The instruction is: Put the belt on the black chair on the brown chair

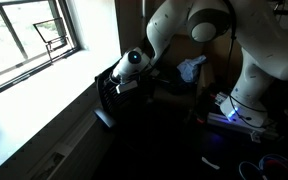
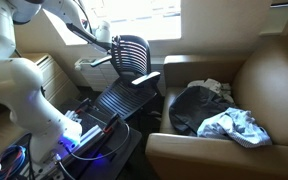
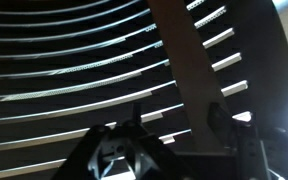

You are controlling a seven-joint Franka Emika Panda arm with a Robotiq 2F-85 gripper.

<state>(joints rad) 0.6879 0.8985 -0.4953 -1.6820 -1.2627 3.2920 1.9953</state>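
The black chair [image 2: 134, 58] has a curved ribbed back and a flat dark seat, and stands left of the brown chair [image 2: 269, 85]. Its ribs and central spine [image 3: 179, 60] fill the wrist view. My gripper [image 3: 174, 116] is open and empty, with its fingers close to the chair back. In both exterior views the gripper [image 2: 110, 45] [image 1: 122, 80] is at the upper part of the black chair's back. I cannot make out a belt in any view. The brown chair's seat holds a dark garment [image 2: 192, 105] and a patterned cloth [image 2: 234, 125].
A bright window [image 1: 24, 40] with a wide sill is beside the arm. The robot's base [image 2: 24, 100] stands on a dark table, with cables [image 2: 79, 130] beside it. A blue cloth [image 1: 191, 68] lies behind the arm.
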